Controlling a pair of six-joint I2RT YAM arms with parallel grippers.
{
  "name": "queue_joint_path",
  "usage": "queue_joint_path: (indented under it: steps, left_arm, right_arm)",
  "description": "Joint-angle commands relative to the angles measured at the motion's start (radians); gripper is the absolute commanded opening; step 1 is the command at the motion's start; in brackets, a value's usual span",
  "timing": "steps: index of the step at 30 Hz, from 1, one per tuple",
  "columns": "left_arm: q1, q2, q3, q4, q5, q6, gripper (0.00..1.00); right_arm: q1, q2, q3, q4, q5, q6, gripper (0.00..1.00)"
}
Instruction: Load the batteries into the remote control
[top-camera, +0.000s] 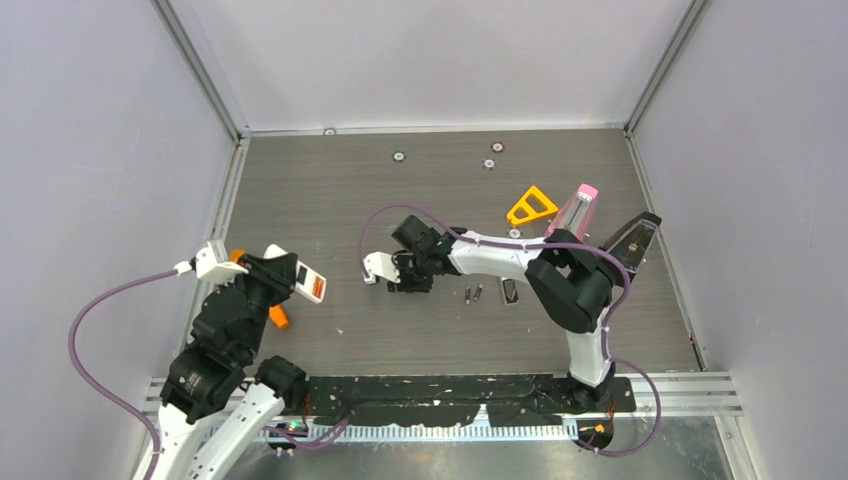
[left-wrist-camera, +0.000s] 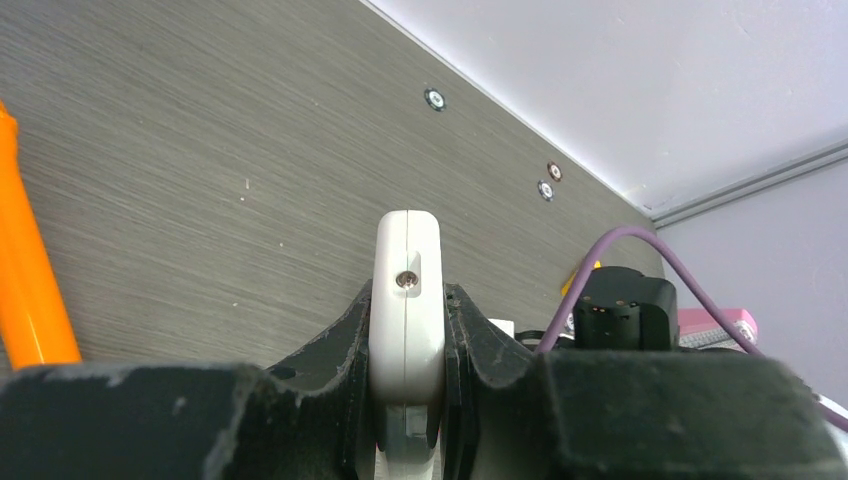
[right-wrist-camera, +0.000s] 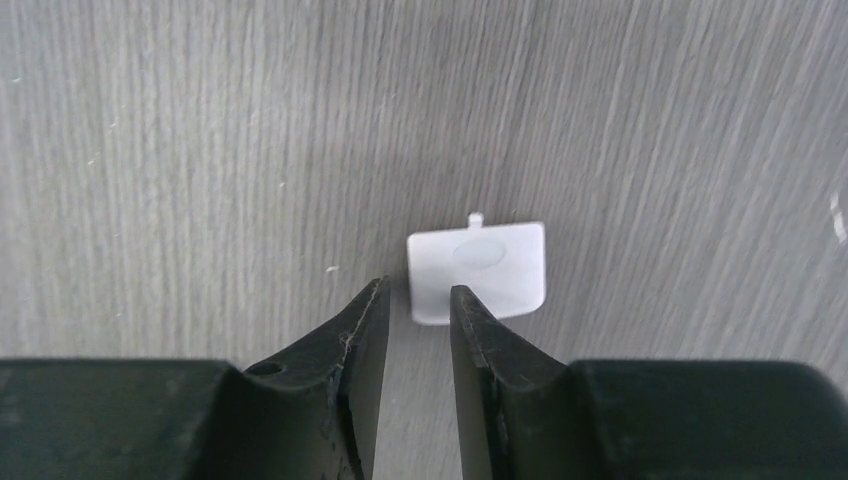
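My left gripper (left-wrist-camera: 408, 300) is shut on the white remote control (left-wrist-camera: 407, 300), which stands edge-up between the fingers. From above, the remote (top-camera: 303, 279) juts to the right of the left gripper (top-camera: 272, 277), held above the table, with an orange-red and dark patch at its end. Two small dark batteries (top-camera: 473, 294) lie on the table right of centre. My right gripper (right-wrist-camera: 418, 300) hangs low over a small white cover plate (right-wrist-camera: 478, 270) lying flat. Its jaws stand a narrow gap apart with nothing between them, and the right finger's tip overlaps the plate's near edge.
A long orange stick (left-wrist-camera: 30, 290) lies left of the remote, showing as (top-camera: 279, 317) from above. A yellow triangle (top-camera: 531, 206), a pink-topped object (top-camera: 580, 203) and a black wedge (top-camera: 636, 240) sit at the right. A small dark piece (top-camera: 509, 291) lies beside the batteries.
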Motion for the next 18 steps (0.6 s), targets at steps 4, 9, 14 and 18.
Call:
queue_joint_path:
  steps: [4,9,14,18]
  left_arm:
    - [0.004,-0.026,-0.056,0.069,0.033,-0.019,0.0]
    - [0.004,-0.036,-0.133,0.139,0.109,-0.043,0.0]
    - [0.004,-0.045,-0.146,0.146,0.106,-0.051,0.0]
    - [0.004,-0.037,-0.14,0.13,0.078,-0.049,0.0]
  right_arm:
    - [0.001,-0.181,-0.078,0.02,0.013,0.236,0.34]
    - [0.002,-0.314,-0.183,0.097,0.002,0.424,0.35]
    - [0.002,-0.357,-0.229,0.117,0.052,0.378,0.55]
    - [0.003,-0.249,-0.12,0.033,0.098,0.282,0.68]
